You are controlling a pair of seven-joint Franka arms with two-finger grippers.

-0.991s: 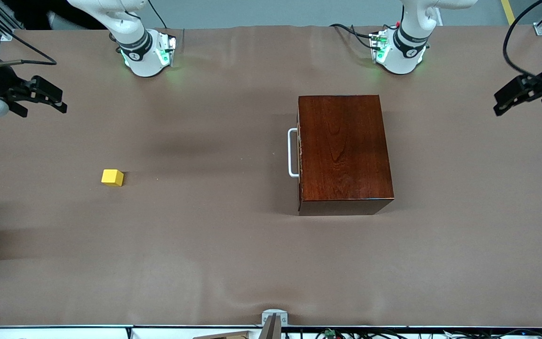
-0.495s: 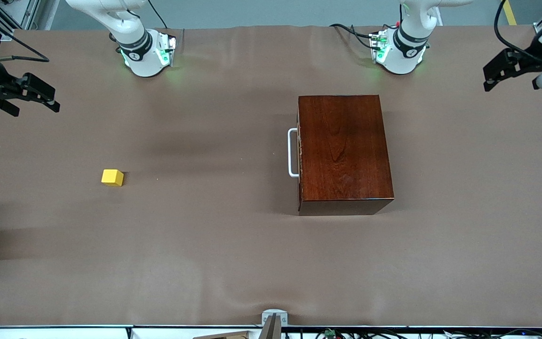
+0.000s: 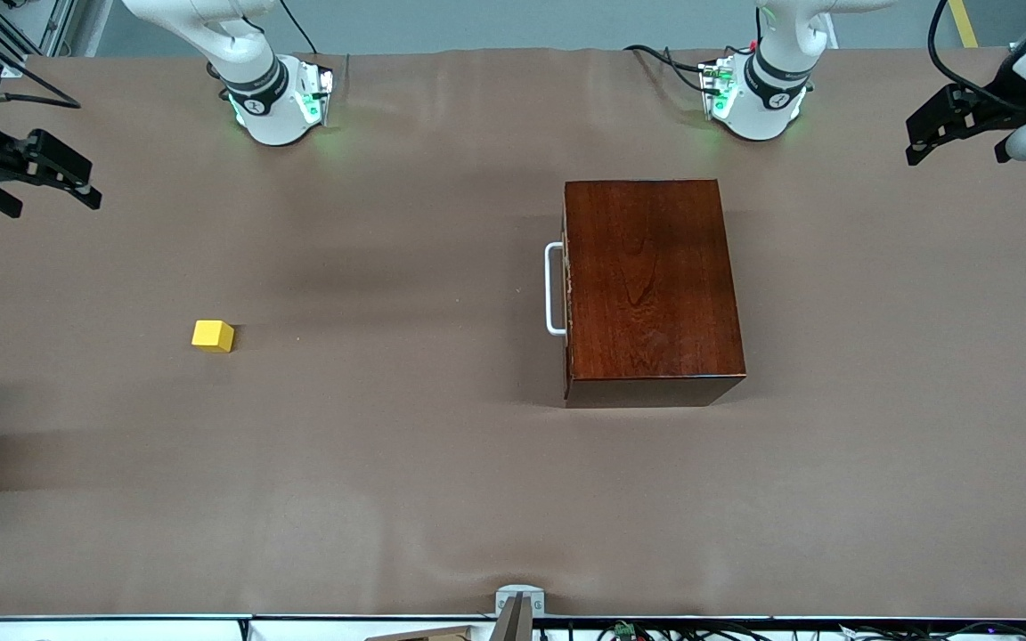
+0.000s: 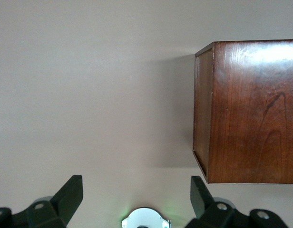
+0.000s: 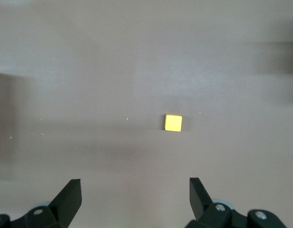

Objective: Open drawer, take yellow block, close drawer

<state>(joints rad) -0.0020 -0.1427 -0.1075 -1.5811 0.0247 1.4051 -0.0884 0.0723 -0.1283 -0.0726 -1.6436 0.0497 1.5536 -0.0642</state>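
Well, drawer (image 3: 566, 289) shut, yellow block (image 3: 212, 336) alone toward the right arm's end; left gripper (image 4: 137, 197) and right gripper (image 5: 135, 197) hang wide open, empty.

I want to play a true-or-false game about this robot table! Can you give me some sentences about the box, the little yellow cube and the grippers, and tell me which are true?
1. The small bright yellow cube sits on the bare brown table. True.
2. The drawer of the glossy dark reddish-brown wooden box is pulled out. False: it is shut, with only its white U-shaped bar handle sticking out.
3. The right gripper holds the cube. False: it is open and empty, up over the right arm's end of the table.
4. The left gripper is open, over the left arm's end of the table. True.
5. The cube lies on top of the box. False: it lies well apart from it.
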